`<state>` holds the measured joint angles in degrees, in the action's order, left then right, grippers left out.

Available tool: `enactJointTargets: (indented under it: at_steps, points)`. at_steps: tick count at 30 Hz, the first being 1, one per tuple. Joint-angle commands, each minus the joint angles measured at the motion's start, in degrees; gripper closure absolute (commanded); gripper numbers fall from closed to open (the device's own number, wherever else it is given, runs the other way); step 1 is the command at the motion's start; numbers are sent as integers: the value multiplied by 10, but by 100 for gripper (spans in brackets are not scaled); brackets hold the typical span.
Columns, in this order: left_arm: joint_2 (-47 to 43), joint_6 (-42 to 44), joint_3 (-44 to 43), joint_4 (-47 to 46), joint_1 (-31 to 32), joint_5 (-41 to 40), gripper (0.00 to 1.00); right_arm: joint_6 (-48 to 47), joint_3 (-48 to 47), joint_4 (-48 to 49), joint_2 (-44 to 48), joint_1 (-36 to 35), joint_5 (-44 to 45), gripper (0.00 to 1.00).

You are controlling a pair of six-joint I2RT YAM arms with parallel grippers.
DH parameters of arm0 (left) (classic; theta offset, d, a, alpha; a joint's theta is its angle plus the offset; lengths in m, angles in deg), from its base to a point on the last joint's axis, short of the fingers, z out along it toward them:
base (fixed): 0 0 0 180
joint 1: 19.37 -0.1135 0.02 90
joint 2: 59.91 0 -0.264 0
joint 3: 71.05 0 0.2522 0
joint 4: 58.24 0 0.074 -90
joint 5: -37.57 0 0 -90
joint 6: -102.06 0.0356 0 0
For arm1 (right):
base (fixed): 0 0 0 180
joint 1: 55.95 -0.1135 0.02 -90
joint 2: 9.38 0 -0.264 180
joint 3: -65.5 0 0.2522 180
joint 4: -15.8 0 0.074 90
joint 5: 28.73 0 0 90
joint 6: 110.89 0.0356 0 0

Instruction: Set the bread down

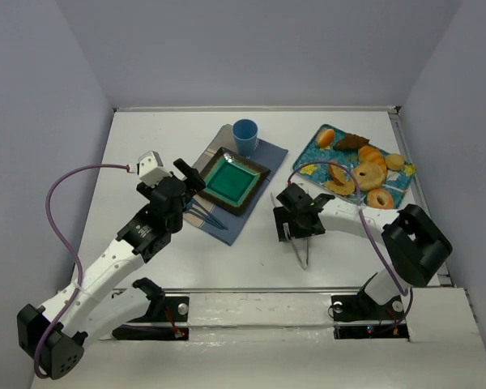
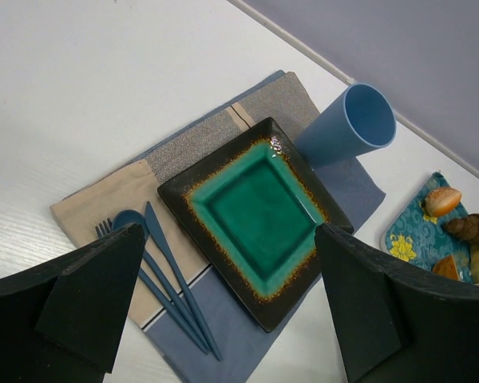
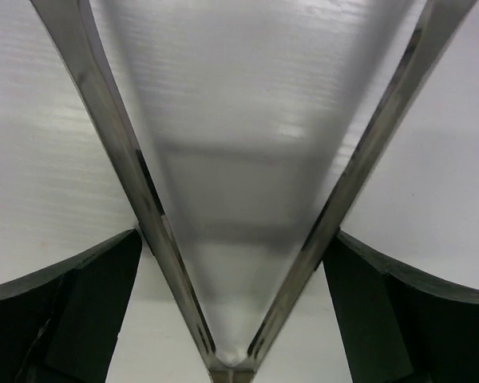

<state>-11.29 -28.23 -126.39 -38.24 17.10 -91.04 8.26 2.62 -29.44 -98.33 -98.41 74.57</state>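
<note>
Top external | R arm low, R claw apart astride tongs | L arm fwd, L claw apart by plate

The bread is several golden-brown pieces crowded together on a blue patterned tray at the far right. A round bun sits at the tray's far left corner with a dark croissant just beside it, and ring-shaped and twisted pieces lie nearer. The plate is square and glossy green with a dark speckled rim. It lies flat on a cloth, left of the tray and well apart from it. Metal tongs are spread in a V on the table, nearer than both.
</note>
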Motion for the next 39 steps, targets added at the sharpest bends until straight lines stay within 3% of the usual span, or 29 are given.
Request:
enactJointTargets:
  at_steps: [1,2,4,6,10,19,23,29,34,39]
  points:
    - [-4,6,10,-21,-3,-23,1,15,-14,28,-36,-4,28,4]
    - [-5,5,10,-19,-3,-25,1,20,-14,29,-40,-4,28,7]
    - [-9,5,10,-18,-4,-27,1,27,-10,27,-39,-4,30,25]
    - [-12,4,11,-17,-4,-29,1,42,-4,20,-26,-4,45,49]
    - [-19,2,13,-18,-4,-29,1,62,5,1,59,-4,72,61]
    - [-21,1,13,-19,-5,-18,1,57,-19,-37,222,-4,62,61]
    - [-24,4,15,-23,-6,-13,1,58,-54,-88,243,6,109,59]
    - [-29,8,18,-31,-5,-4,1,22,-108,-106,233,80,139,58]
    - [-31,8,17,-31,-5,-9,1,-39,-163,-109,151,155,142,57]
    - [-31,6,16,-26,-5,-17,1,-117,-225,-117,74,182,149,51]
